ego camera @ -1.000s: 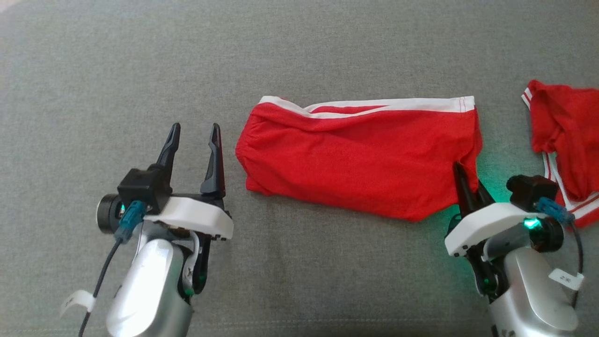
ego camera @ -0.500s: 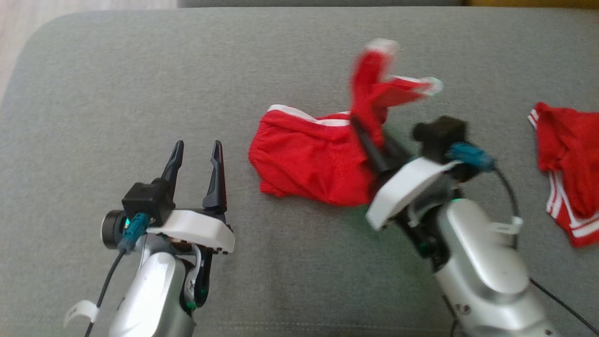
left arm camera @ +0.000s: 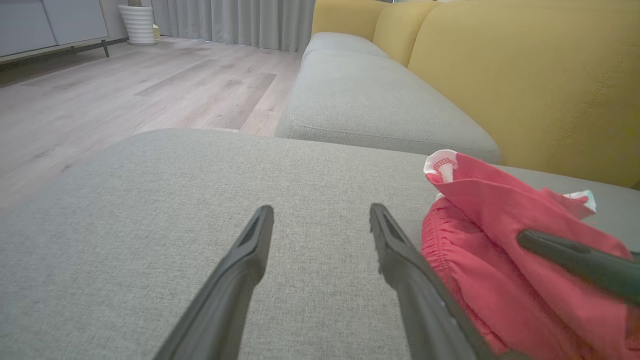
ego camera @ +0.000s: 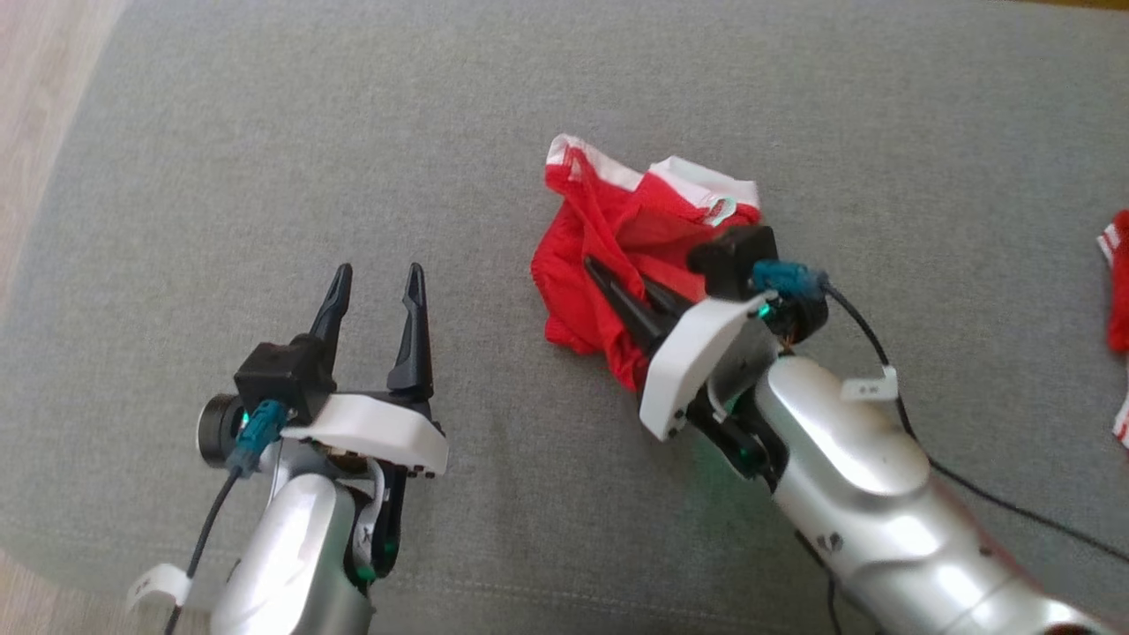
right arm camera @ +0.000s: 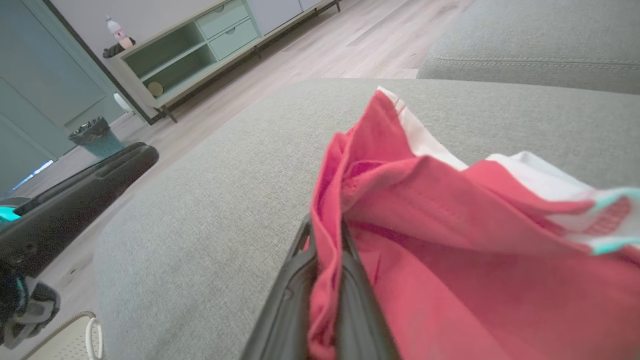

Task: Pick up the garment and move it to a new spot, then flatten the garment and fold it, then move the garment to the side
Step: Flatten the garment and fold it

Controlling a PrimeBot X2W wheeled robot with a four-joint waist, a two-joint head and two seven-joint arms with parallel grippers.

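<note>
Right wrist view: my right gripper (right arm camera: pixel 326 231) pinched a fold of the crumpled red mesh garment with white band (right arm camera: pixel 450 215), mid-cushion.
I judged folding the garment's right end over to the left on the grey fabric sofa cushion (ego camera: pixel 265 132) best, releasing after the fold; the left gripper (ego camera: pixel 378 273) stood spread, empty. Layers inside the pinch were hidden; a second red cloth (ego camera: pixel 1118 300) was cut off at the edge.

Grey sofa (left arm camera: pixel 150 210), yellow backrest (left arm camera: pixel 530 75), wood floor (left arm camera: pixel 125 90)

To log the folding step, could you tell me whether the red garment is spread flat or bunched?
Bunched: the red garment is crumpled in a heap, a fold pinched in the right gripper.
</note>
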